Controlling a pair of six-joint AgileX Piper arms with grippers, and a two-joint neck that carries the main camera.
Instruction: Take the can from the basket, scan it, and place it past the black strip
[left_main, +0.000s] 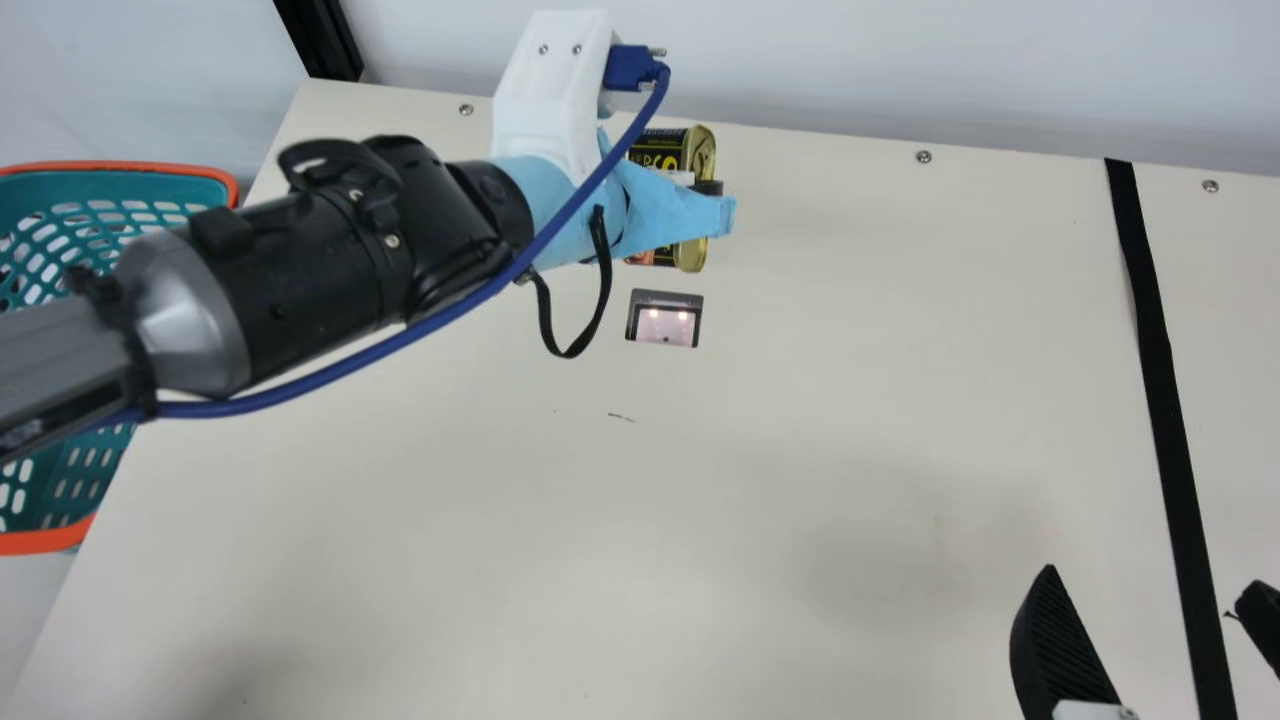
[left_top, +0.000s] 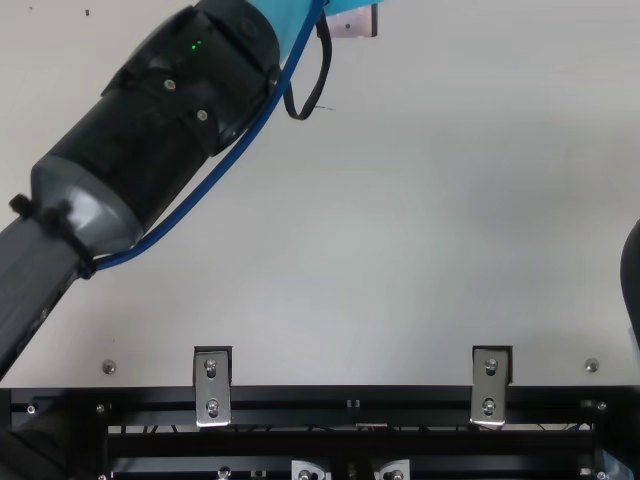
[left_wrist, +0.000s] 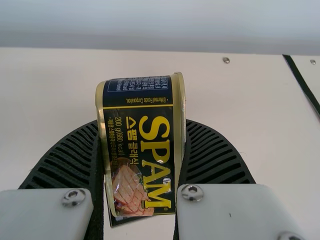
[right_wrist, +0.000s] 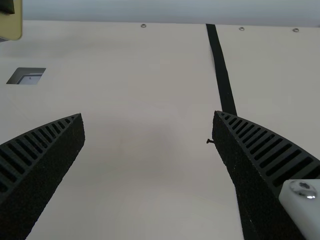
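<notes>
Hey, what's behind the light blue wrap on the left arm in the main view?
The can, held in the left pincer. It shows above and below the light blue wrap; the can's middle is covered, so I can't see that part there.

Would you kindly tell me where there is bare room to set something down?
In the main view, the widest bare tabletop lies between the scanner window and the black strip, continuing below the window. It is crowded just above the window, where the left jaws hold the can, and at the strip's lower end, where the right jaws stand open.
</notes>
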